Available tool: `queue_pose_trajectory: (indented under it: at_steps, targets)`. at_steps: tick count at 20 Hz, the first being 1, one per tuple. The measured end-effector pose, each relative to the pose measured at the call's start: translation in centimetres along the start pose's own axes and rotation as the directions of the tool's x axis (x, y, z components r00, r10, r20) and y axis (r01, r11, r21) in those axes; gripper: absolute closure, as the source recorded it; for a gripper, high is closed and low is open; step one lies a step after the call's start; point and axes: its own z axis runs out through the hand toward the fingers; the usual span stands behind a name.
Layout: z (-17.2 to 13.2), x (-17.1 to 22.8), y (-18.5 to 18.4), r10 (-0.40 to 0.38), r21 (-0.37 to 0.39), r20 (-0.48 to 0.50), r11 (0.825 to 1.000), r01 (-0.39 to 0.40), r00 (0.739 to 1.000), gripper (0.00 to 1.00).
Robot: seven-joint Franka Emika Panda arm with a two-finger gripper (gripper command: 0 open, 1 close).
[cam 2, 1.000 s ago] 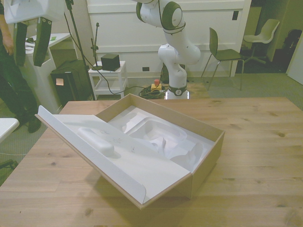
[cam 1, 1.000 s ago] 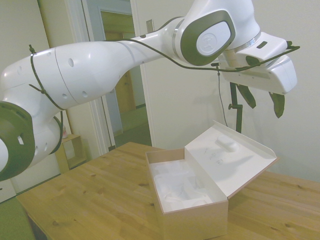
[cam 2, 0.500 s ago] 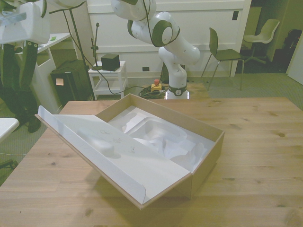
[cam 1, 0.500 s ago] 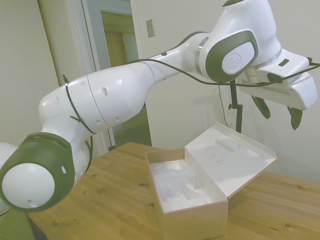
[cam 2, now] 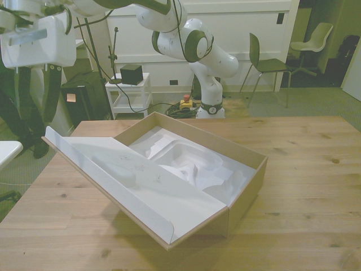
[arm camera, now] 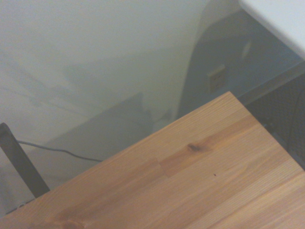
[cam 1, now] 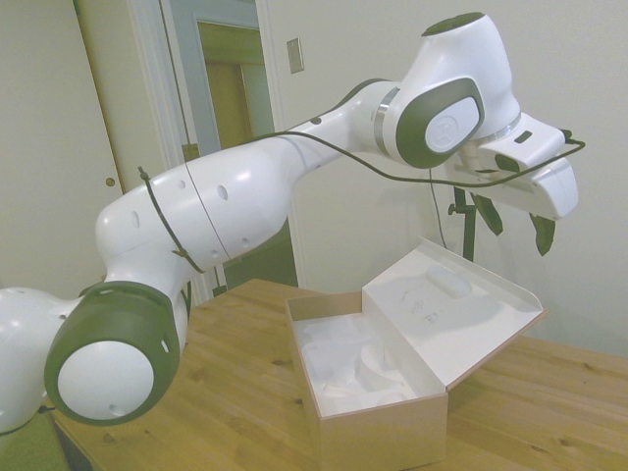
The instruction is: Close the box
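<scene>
Since half a second ago: pincer drawn back in and lowered a little in the side view, elbow swung further round; in the front view shifted toward the front view's right, now above and beyond the lid's outer edge. Fingers spread apart, gripping nothing, hanging well above the box and touching none of it.

Box unchanged: tan cardboard, resting on the wooden counter, lid flung open and tilted outward, white inside, with white moulded padding filling the tray. Lid leaning toward the front view's left, overhanging the counter there.

Around, in the front view: a small black cube on a white trolley behind the counter, a green chair and a pale chair further back, a person's dark trouser legs at the front view's left edge, partly behind the pincer. Nothing lying between pincer and lid.

Wrist view: a bare corner of the counter, with a pale wall with a socket and a white table's edge beyond, blurred.
</scene>
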Motion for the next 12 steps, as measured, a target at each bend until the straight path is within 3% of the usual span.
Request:
queue_pose_trajectory:
  at_steps: [12]
  targets:
    - [6.7,0.8,2.6,0.053,-0.071,0.052,0.996,-0.049,0.997,0.0]
